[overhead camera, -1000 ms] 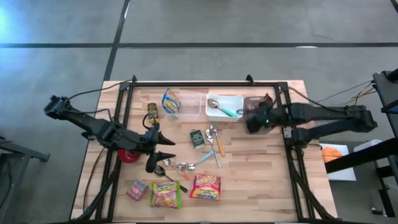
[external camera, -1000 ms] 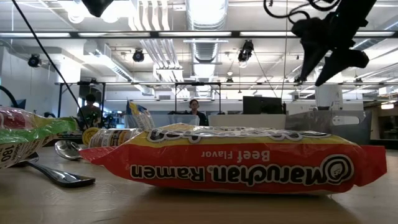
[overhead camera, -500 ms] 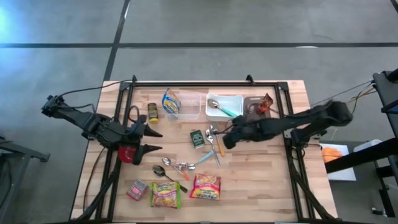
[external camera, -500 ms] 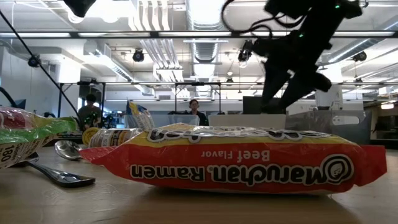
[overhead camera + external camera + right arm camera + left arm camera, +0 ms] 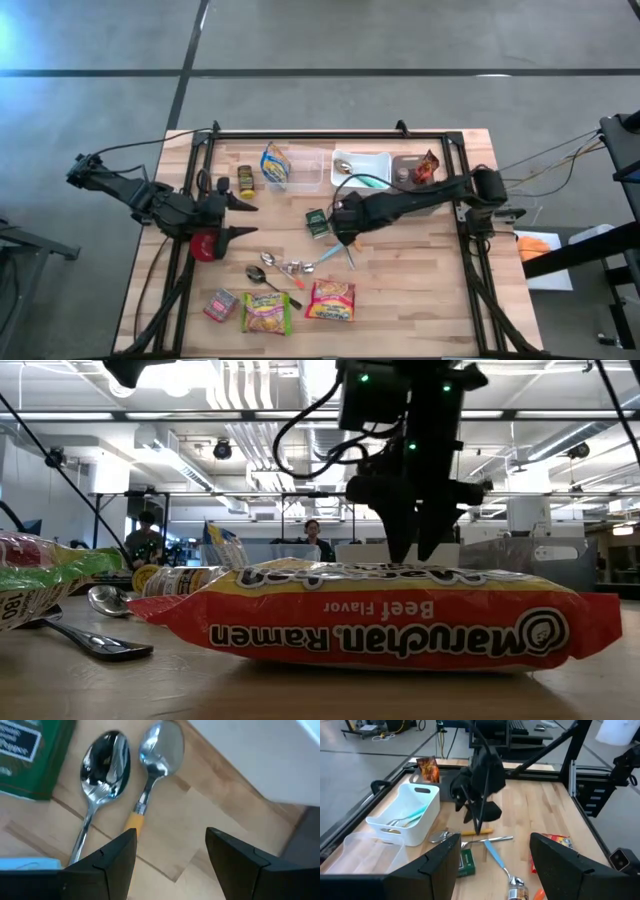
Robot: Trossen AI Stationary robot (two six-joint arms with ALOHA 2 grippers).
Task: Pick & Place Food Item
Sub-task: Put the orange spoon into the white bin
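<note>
Food was spread over the wooden table (image 5: 420,270). A small green packet (image 5: 318,222) was lying flat near the middle, with two spoons (image 5: 102,755) just to its right, one of them with an orange handle. The right gripper (image 5: 345,225) was held low above those spoons, just right of the green packet, its fingers pointing down and standing apart with nothing between them; neither the spoons nor the packet was touched.

Along the near edge a red ramen packet (image 5: 332,300), a green ramen packet (image 5: 265,312) and a small red packet (image 5: 220,303) were lined up side by side, and more spoons (image 5: 270,275) were scattered just beyond them. At the far edge three bins were set in a row: a clear bin (image 5: 308,172) on the left holding a chip bag (image 5: 275,165), a white bin (image 5: 372,160) in the middle holding cutlery, and a dark bin (image 5: 405,172) on the right holding a red snack bag (image 5: 428,165). A spice jar (image 5: 245,180) was placed left of the clear bin.

The left gripper (image 5: 243,218) was held at the left side of the table, well apart from the green packet, its fingers spread and empty. A red object (image 5: 205,245) was seen on the table beneath that arm; what it was could not be told.
</note>
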